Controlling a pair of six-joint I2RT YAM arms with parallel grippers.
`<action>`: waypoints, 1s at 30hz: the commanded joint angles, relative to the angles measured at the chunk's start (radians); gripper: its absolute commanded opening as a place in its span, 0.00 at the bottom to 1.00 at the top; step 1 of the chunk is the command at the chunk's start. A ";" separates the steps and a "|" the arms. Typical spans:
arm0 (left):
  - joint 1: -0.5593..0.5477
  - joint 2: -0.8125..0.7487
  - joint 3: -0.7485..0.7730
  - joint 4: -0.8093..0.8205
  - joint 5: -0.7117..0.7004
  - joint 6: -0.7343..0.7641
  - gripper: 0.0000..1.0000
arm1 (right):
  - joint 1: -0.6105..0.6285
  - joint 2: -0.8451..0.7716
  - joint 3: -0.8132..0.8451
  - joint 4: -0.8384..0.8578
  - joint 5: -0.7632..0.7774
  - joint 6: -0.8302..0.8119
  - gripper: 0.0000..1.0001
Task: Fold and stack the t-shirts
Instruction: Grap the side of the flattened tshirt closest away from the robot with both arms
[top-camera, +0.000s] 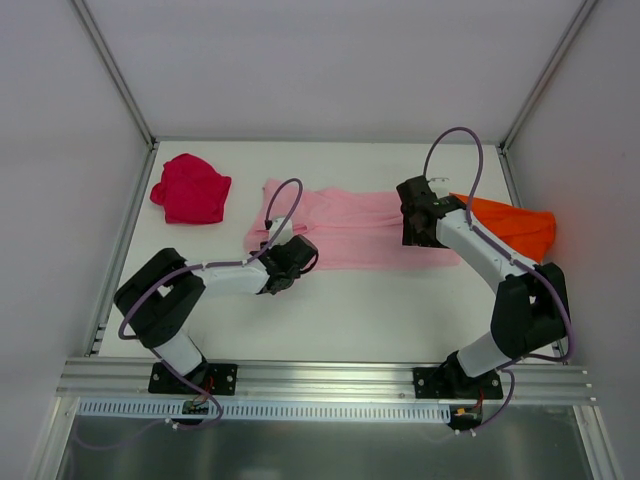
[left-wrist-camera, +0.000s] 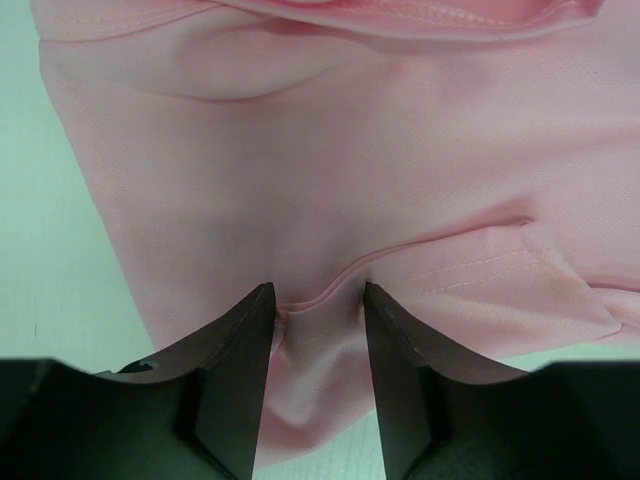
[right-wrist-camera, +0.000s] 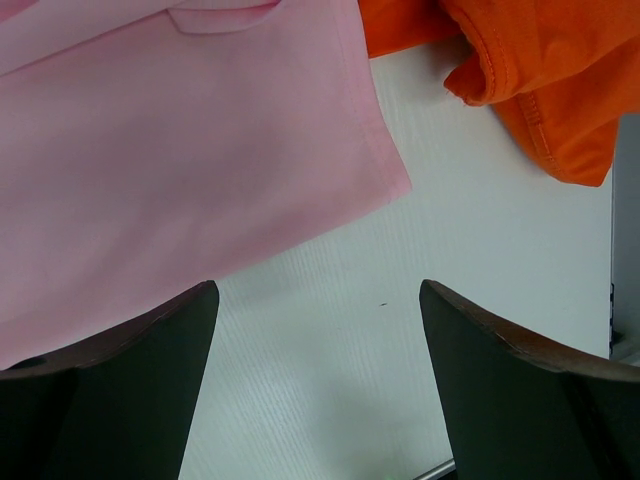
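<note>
The light pink t-shirt (top-camera: 350, 225) lies spread across the middle of the table. My left gripper (top-camera: 303, 250) is at its near left edge. In the left wrist view the gripper (left-wrist-camera: 317, 300) is closing on the light pink t-shirt (left-wrist-camera: 330, 150), with a bunched fold of hem between both fingers, not yet pinched. My right gripper (top-camera: 412, 235) stands open at the shirt's right end. In the right wrist view nothing lies between its jaws (right-wrist-camera: 318, 295), only bare table just off the corner of the pink cloth (right-wrist-camera: 150, 150). The red t-shirt (top-camera: 192, 190) lies crumpled at back left. The orange t-shirt (top-camera: 515, 225) (right-wrist-camera: 540, 60) lies crumpled at right.
Aluminium frame posts and white walls close in the table (top-camera: 340, 310) on the left, back and right. A metal rail (top-camera: 330, 375) runs along the near edge, where both arm bases are bolted. Purple cables loop above each arm.
</note>
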 joint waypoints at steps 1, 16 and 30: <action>-0.009 -0.039 0.006 -0.051 -0.048 -0.024 0.40 | 0.008 -0.006 0.021 0.006 0.039 0.017 0.87; -0.042 -0.145 -0.001 -0.289 -0.212 -0.188 0.31 | -0.027 0.046 0.058 -0.056 -0.031 0.084 0.91; -0.042 -0.128 -0.029 -0.194 -0.179 -0.144 0.87 | -0.123 0.045 0.001 -0.016 -0.159 0.106 0.93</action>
